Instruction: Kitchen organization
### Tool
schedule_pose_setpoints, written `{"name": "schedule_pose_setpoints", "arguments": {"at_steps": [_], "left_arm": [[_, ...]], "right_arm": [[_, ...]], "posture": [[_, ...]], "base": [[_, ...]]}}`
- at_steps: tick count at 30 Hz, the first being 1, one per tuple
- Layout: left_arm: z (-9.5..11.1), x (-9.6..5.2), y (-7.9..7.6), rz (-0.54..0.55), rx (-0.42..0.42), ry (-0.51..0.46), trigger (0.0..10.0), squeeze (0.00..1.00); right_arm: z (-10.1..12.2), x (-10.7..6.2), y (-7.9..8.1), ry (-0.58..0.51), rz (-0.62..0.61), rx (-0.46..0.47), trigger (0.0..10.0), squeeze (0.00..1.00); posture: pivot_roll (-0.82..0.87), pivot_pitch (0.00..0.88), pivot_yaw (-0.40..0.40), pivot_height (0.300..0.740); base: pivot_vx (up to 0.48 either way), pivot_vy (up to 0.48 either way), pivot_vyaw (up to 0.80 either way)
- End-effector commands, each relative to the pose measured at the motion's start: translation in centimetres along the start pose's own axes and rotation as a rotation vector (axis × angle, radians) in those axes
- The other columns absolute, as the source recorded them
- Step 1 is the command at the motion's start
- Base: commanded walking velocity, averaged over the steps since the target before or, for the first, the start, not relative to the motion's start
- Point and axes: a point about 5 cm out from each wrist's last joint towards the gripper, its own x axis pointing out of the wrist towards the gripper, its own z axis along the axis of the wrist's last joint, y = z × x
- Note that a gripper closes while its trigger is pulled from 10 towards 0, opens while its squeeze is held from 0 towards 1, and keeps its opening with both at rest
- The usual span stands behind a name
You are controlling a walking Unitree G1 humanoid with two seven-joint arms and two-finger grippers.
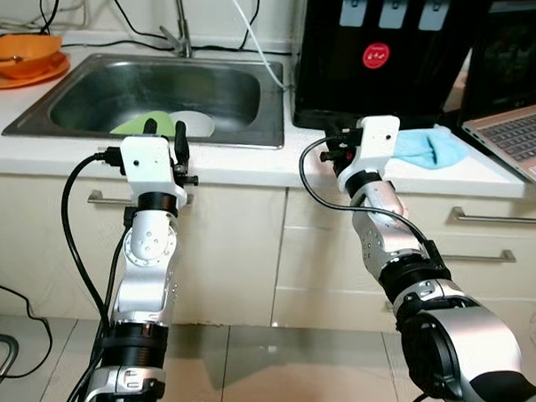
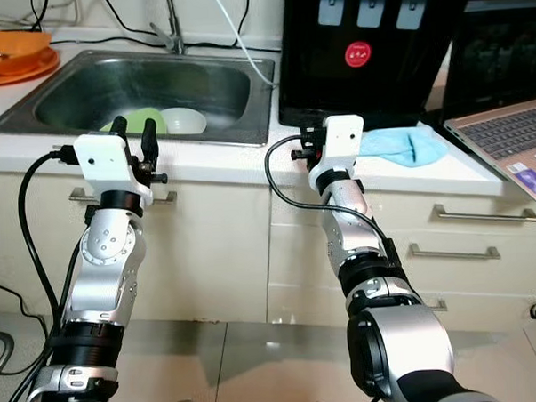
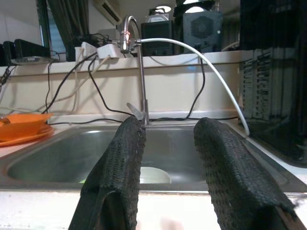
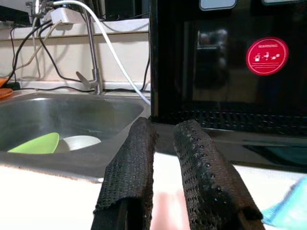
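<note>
From the head cameras, the robot stands facing a white counter with a steel sink (image 1: 247, 135) set into it. Down in the basin lie a green plate (image 1: 145, 124) and a white bowl (image 1: 193, 124), touching each other. An orange dish (image 1: 17, 56) sits on the counter at the sink's far left corner, a black water dispenser (image 1: 386, 44) stands just right of the sink, a blue cloth (image 1: 430, 147) lies in front of it, and a laptop (image 1: 514, 137) is at the right edge. The left gripper (image 1: 178, 132) is raised at the sink's front rim, right before the green plate. The right gripper (image 2: 308, 144) hovers at the counter edge in front of the dispenser's left part.

In the left wrist view, the left gripper's fingers (image 3: 120, 163) stand moderately apart with nothing between them, pointing over the rim toward the tap (image 3: 136, 62); the white bowl shows pale beyond them.

In the right wrist view, the right fingers (image 4: 132, 167) are nearly together and hold nothing, aimed at the dispenser's base.

My guess is the dishes in the sink come next. To do it well, the left gripper should clear the rim first, then dip in and take the plate by its raised edge, fingers wider, without knocking the bowl against the steel.
</note>
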Motion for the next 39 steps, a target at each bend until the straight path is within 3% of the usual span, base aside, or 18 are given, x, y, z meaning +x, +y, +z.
{"name": "schedule_pose_setpoints", "arguments": {"at_steps": [1,19,34,39], "left_arm": [[0.06,0.02,0.04,0.004,0.003,0.001,10.0,0.00],[-0.06,-0.13,-0.01,0.005,-0.003,0.006,10.0,0.00],[-0.06,-0.15,0.10,0.010,-0.009,0.004,10.0,0.00],[-0.29,-0.21,0.22,0.020,0.002,0.019,10.0,0.00]], "right_arm": [[0.31,0.15,0.06,-0.010,0.004,-0.001,10.0,0.00],[0.19,0.08,0.12,-0.006,0.012,-0.003,10.0,0.00],[0.15,0.07,0.00,-0.001,0.010,-0.003,10.0,0.00],[0.09,0.03,-0.07,0.002,0.009,-0.003,10.0,0.00]], "posture": [[0.06,0.006,-0.060,0.718],[0.06,0.007,-0.062,0.718],[0.06,0.008,-0.065,0.718],[0.06,0.010,-0.068,0.718]], "base": [[0.000,0.000,0.00],[0.000,0.000,0.00],[-0.354,0.000,0.00],[0.000,0.000,0.00]]}}
